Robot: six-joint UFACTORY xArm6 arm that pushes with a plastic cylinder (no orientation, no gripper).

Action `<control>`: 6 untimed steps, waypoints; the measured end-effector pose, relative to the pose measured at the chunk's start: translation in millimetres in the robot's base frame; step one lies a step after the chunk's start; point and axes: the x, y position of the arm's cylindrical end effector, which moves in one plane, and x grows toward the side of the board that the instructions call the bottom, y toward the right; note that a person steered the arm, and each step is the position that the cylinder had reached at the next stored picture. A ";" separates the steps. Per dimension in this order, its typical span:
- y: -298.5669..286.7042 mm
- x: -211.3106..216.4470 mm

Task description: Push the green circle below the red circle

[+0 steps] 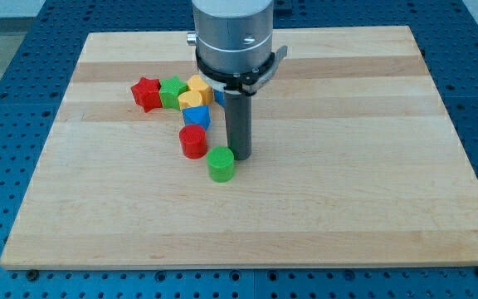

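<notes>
Green circle (221, 164) is seen on the wooden board (347, 183), just below and to the view's right of the red circle (193, 141).

My tip (241, 157) is placed just beside the green circle, at its upper right; whether they touch cannot be told. Nothing is held by the rod. Near the view's top a cluster is formed by a red star (146, 94), a green block (171, 91), two yellow blocks (196, 93) and two blue blocks (197, 117). No writing or label can be read.
</notes>
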 end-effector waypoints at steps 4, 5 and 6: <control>-19.3 32.8; -23.3 32.8; -40.2 34.6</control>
